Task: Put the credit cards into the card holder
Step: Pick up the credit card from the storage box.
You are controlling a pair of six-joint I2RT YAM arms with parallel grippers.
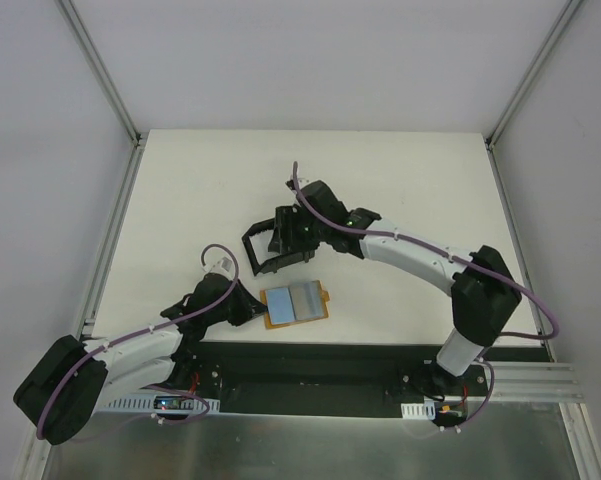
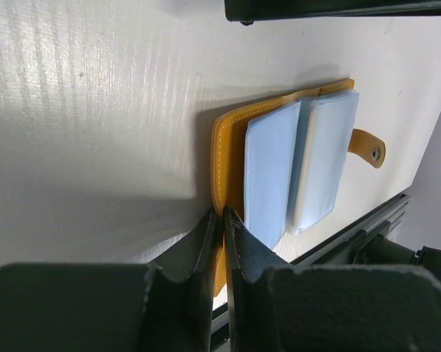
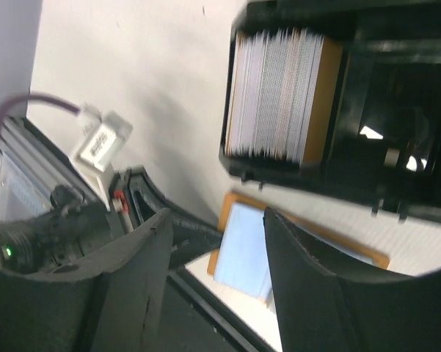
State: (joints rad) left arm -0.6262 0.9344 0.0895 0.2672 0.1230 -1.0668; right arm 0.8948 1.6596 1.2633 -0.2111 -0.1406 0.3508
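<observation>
With left gripper (image 2: 220,220) clenched on the near edge of the orange wallet (image 2: 229,161) and right gripper (image 3: 213,220) spread, empty, over the black box just behind (credit cards standing in a row inside), risks the wallet skidding if that thin pinch slips.

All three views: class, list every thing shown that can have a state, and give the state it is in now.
wallet: open, lying flat on the table, strap unsnapped.
black box: upright, top open, row of credit cards along one side.
left gripper: shut on the wallet's orange edge.
right gripper: open, holding nothing.
</observation>
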